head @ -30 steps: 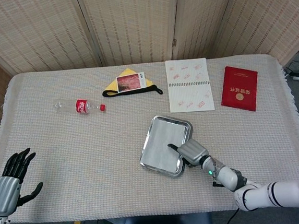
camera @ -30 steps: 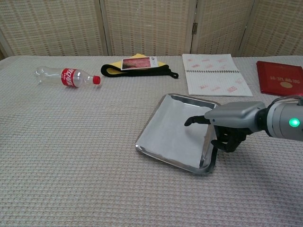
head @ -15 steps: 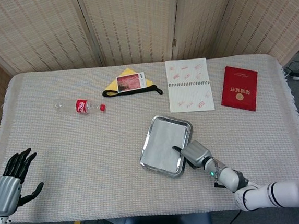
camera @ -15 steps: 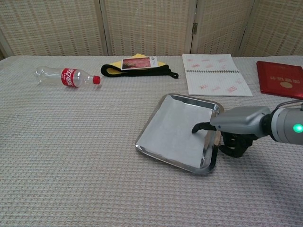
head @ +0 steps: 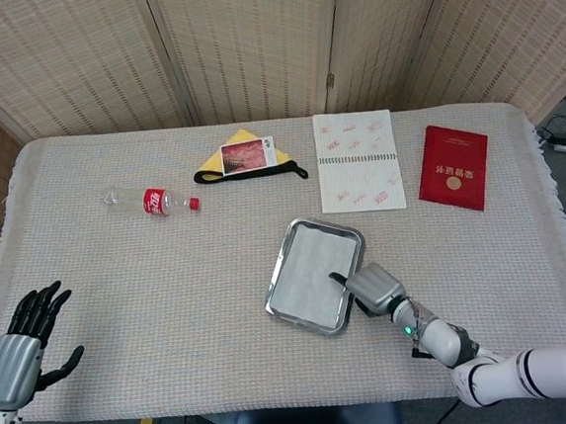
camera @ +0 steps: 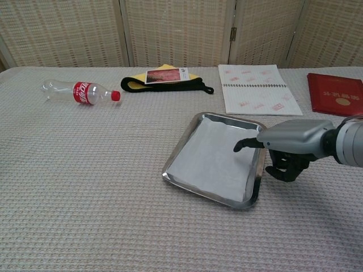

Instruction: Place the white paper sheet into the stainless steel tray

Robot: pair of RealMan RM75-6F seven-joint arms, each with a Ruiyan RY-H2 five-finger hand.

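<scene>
The stainless steel tray [head: 277,269] [camera: 204,192] sits right of the table's centre. The white paper sheet [head: 313,269] [camera: 210,156] lies flat inside it. My right hand [head: 372,288] [camera: 292,141] hovers at the tray's right rim. One finger [camera: 243,145] points out over the paper's right edge and the others are curled under, holding nothing. Whether the fingertip touches the paper is unclear. My left hand [head: 21,339] is at the near left corner of the table, fingers spread and empty, seen only in the head view.
A plastic bottle [head: 151,201] [camera: 79,92] lies at the far left. A yellow and black cloth with a photo card [head: 249,158] [camera: 165,79], a spiral notebook [head: 359,174] [camera: 256,96] and a red booklet [head: 454,166] [camera: 334,94] line the far side.
My right hand has drawn back to the right, its finger sliding from the middle of the paper toward the tray's right rim. The paper's right edge has settled flat. The left hand is still.
</scene>
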